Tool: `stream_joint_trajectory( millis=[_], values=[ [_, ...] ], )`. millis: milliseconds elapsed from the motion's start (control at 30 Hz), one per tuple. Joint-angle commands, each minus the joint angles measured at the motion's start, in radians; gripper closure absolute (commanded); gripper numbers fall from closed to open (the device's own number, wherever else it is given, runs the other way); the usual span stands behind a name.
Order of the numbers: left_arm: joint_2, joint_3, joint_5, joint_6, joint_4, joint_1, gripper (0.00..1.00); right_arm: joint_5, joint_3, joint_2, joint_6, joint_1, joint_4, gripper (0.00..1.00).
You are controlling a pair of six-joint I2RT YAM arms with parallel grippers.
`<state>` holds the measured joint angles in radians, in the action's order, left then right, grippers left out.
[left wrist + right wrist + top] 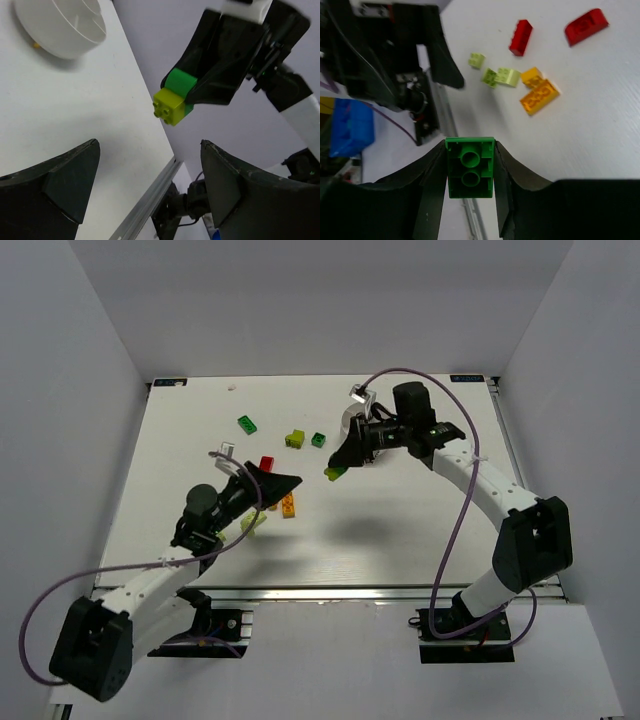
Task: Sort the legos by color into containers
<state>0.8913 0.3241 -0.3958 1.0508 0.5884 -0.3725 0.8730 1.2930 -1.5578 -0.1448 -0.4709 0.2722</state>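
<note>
The right pincer [469, 150] is pinching a green brick [470, 170] across its shorter width. The brick's long side lies parallel to the finger faces and its hollow underside is turned back toward the wrist camera. From the left wrist view a lime brick [168, 106] shows joined to the outer face of the green one, sticking out ahead of the fingertips. The pincer therefore carries two colours at once, lifted clear of the table [400, 530]. The white dish [60, 42] sits on the table close to this pincer, seemingly just behind and below it toward the far side. In the top view the arm hides most of the dish, and I cannot tell which wedge lies nearest the load. As I judge it, the coming move turns on that relation. The dish is close to the right pincer and well apart from the left one, so the right arm is the one placed to make the drop. The joined pair would also need splitting, or one colour lands in the wrong section. The left pincer [149, 150] is spread wide with nothing between its fingers, pointing toward the held pair. A red brick [266, 463] lies just on its far side and an orange brick [288, 505] just on its near side, both unsorted.
</note>
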Motion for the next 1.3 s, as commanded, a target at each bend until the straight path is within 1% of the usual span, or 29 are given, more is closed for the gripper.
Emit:
stream_joint_trajectory(
  millis=[0,33,67,133,267,400,700,867,1100,1167,1267],
  values=[
    [0.101,0.085,-0.022,-0.043,0.182,-0.094,0.10,0.122,-0.004,-0.001,-0.332,0.006,-0.250,1.00],
    [0.139,0.104,-0.012,-0.060,0.207,-0.109,0.11,0.127,-0.001,-0.004,-0.375,0.008,-0.287,1.00],
    [0.155,0.104,-0.006,-0.066,0.208,-0.121,0.12,0.139,-0.001,-0.008,-0.456,0.011,-0.325,1.00],
    [0.194,0.127,0.006,-0.074,0.247,-0.143,0.12,0.153,0.008,-0.024,-0.540,0.012,-0.390,1.00],
    [0.227,0.142,0.031,-0.071,0.278,-0.170,0.12,0.164,-0.004,-0.035,-0.610,0.012,-0.438,1.00],
    [0.236,0.147,0.035,-0.061,0.303,-0.187,0.12,0.162,-0.064,-0.012,-0.670,0.012,-0.511,1.00],
    [0.322,0.156,0.006,0.017,0.451,-0.207,0.13,0.172,-0.078,-0.004,-0.711,0.012,-0.573,1.00],
    [0.348,0.153,-0.006,0.046,0.507,-0.215,0.21,0.173,-0.089,-0.001,-0.720,0.012,-0.585,1.00],
    [0.357,0.161,-0.002,0.054,0.521,-0.217,0.25,0.187,-0.098,-0.008,-0.716,0.011,-0.585,1.00],
    [0.367,0.162,-0.009,0.057,0.536,-0.217,0.30,0.190,-0.098,-0.010,-0.710,0.011,-0.587,1.00],
    [0.385,0.159,-0.015,0.072,0.563,-0.217,0.34,0.195,-0.097,-0.008,-0.707,0.011,-0.587,1.00]
  ],
)
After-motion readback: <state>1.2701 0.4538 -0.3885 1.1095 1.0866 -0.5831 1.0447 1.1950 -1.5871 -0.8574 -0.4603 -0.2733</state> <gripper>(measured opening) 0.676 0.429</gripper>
